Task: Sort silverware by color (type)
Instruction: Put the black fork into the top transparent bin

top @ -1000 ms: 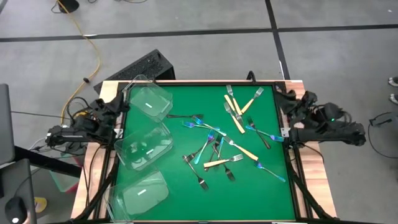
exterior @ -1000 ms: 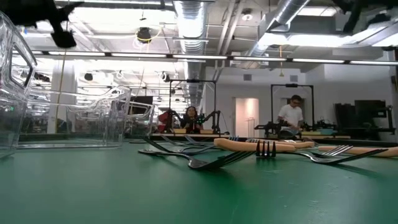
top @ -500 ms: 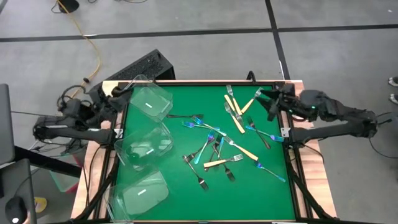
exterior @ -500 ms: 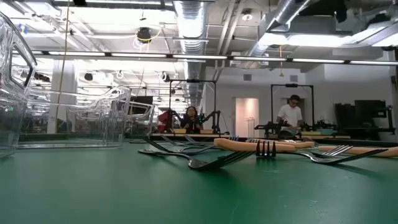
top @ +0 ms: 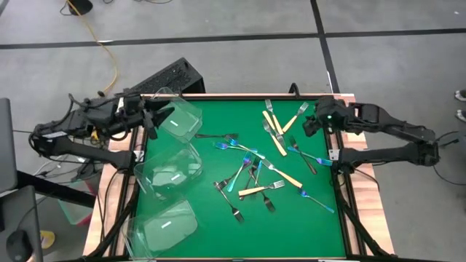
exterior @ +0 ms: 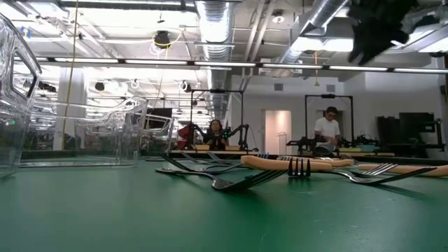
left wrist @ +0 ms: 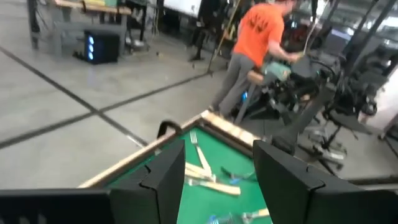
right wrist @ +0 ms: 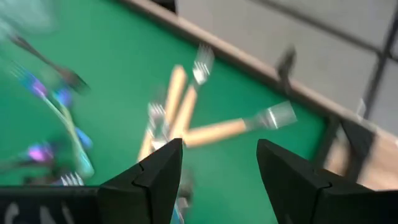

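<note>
- The mixed grey, iridescent blue and cream-handled small forks [top: 263,169] are all lying loose on the green table mat [top: 211,218]; none is sitting in the three clear plastic tubs [top: 169,171] along its edge, so sorting is hardly beginning.
- The right gripper [top: 312,124], fingers spread and carrying nothing, is hovering over the mat's opposite edge.
- The left gripper [top: 151,122], also parted and empty, is waiting beside the tubs.

Non-task items: table surroundings and room

The green mat [top: 218,240] sits in a wooden frame [top: 231,95]. 3 clear tubs stand along its left side: tub 1 [top: 177,118] at the far corner, tub 2 [top: 169,172] in the middle, tub 3 [top: 163,226] nearest. A black box [top: 164,78] lies on the grey floor beyond the far left corner, a yellow cable [top: 100,44] runs past it. In the left wrist view a person in an orange shirt [left wrist: 258,37] stands beyond the table. In the low view 2 people [exterior: 327,130] show far off under ceiling ducts [exterior: 218,21].
</note>
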